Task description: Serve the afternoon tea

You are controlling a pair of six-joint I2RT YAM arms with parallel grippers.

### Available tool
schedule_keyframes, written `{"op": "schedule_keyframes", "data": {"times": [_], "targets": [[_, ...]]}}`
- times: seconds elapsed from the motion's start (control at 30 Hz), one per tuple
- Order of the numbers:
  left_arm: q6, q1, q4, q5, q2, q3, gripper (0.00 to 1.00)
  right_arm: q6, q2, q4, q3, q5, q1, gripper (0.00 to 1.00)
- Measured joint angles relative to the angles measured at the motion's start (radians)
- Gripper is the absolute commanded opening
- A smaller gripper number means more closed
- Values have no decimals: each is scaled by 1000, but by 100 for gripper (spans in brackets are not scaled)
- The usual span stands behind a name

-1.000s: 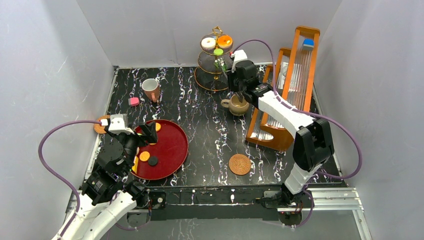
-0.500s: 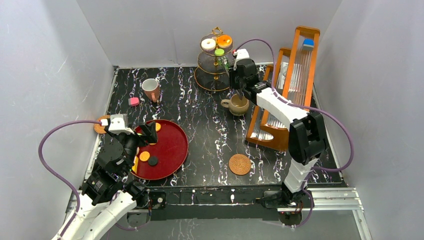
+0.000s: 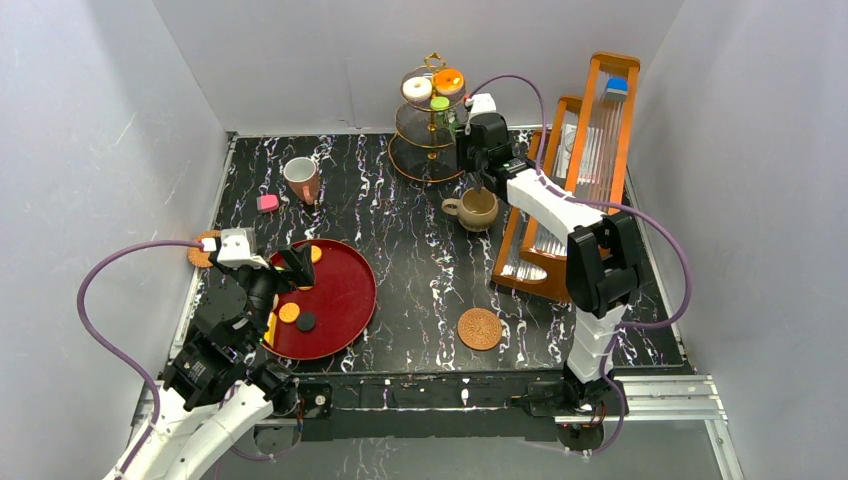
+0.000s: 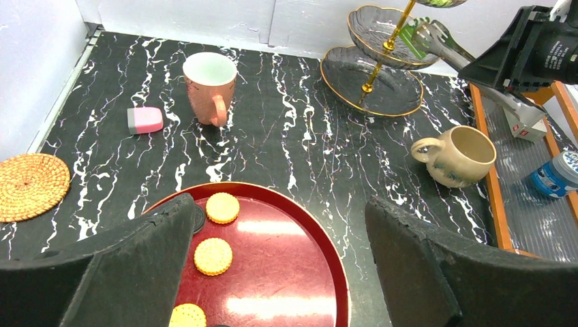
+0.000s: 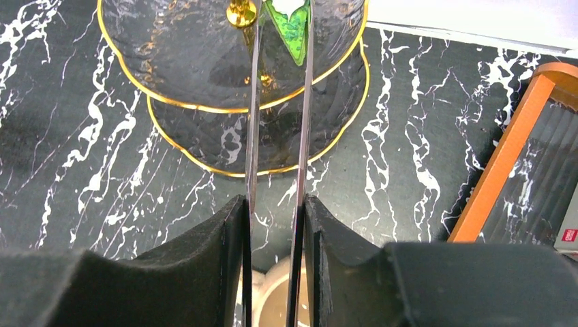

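Note:
The gold three-tier stand [image 3: 430, 135] rises at the back. Its top tier carries a white donut [image 3: 417, 87], an orange pastry [image 3: 449, 82] and a green one [image 3: 438, 103]. My right gripper [image 5: 275, 204] is shut on metal tongs [image 5: 253, 102], whose tips pinch a green pastry [image 5: 292, 27] over the middle tier [image 5: 170, 54]. The beige mug [image 3: 478, 208] sits just below that gripper. My left gripper [image 4: 279, 204] hangs open over the red tray [image 4: 286, 272], which holds cookies [image 4: 213, 255]. A mug, pink outside and white inside [image 3: 301, 178], stands at the back left.
A pink pastry [image 3: 268, 203] lies beside the pink mug. One woven coaster [image 3: 479, 328] lies front centre, another [image 3: 201, 250] at the left edge. A tall wooden rack [image 3: 580, 170] with a blue item [image 3: 616, 88] fills the right side. Walls close in all around.
My right arm has drawn in: its elbow has swung left and the wrist has shifted slightly back toward the stand, tongs still held. The left arm has not moved.

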Motion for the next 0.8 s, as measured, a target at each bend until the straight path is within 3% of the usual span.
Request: {"op": "schedule_keyframes", "data": {"times": [0.3, 0.8], "targets": [[0, 0, 0, 0, 0, 0, 92, -6, 51, 3, 50, 26, -5, 53], [0, 0, 0, 0, 0, -2, 92, -38, 45, -48, 69, 30, -8, 49]]}}
